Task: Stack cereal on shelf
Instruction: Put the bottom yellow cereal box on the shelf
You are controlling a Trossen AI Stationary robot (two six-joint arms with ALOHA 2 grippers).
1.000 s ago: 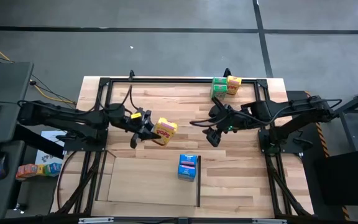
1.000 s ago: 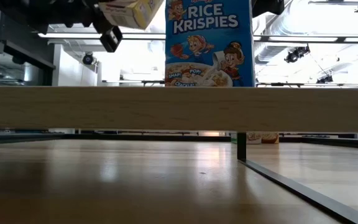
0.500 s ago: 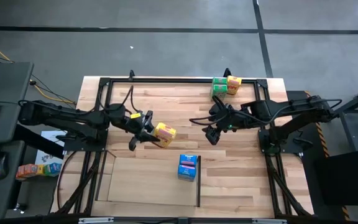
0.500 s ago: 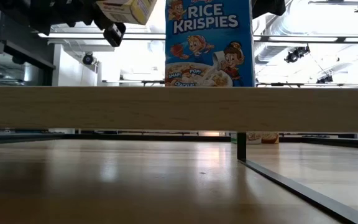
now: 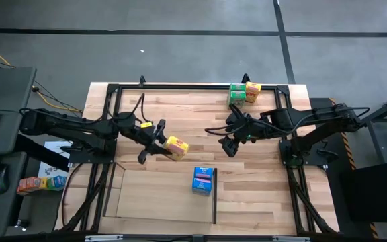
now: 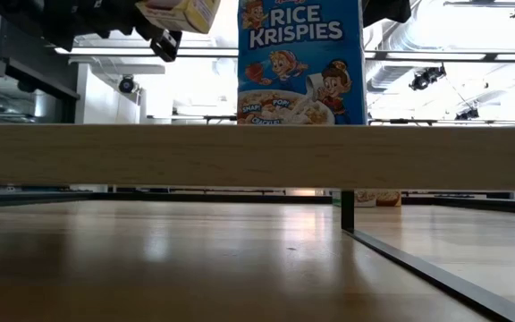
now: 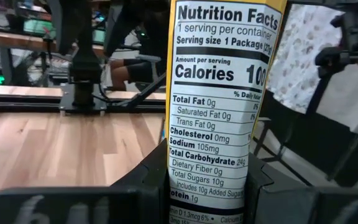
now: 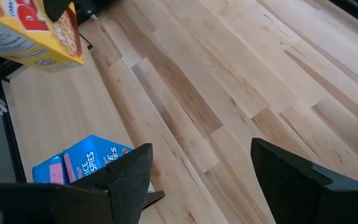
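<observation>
Pinching a yellow cereal box [image 5: 177,146], left gripper [image 5: 158,142] jaws hide its base; right gripper [image 5: 230,146] jaws spread.

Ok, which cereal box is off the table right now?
The yellow box, gripped in the left end effector above the table. The blue box and the far-edge boxes sit untouched.

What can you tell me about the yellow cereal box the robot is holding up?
The yellow box is a small cardboard cereal box with red printing on its front. One narrow side carries a black-and-white Nutrition Facts label. The left hand is shut on it, one dark finger on each side. It hangs in the air over the wooden table, tilted, touching nothing but those fingers. The blue Rice Krispies box stands apart from it, on the shelf.
</observation>
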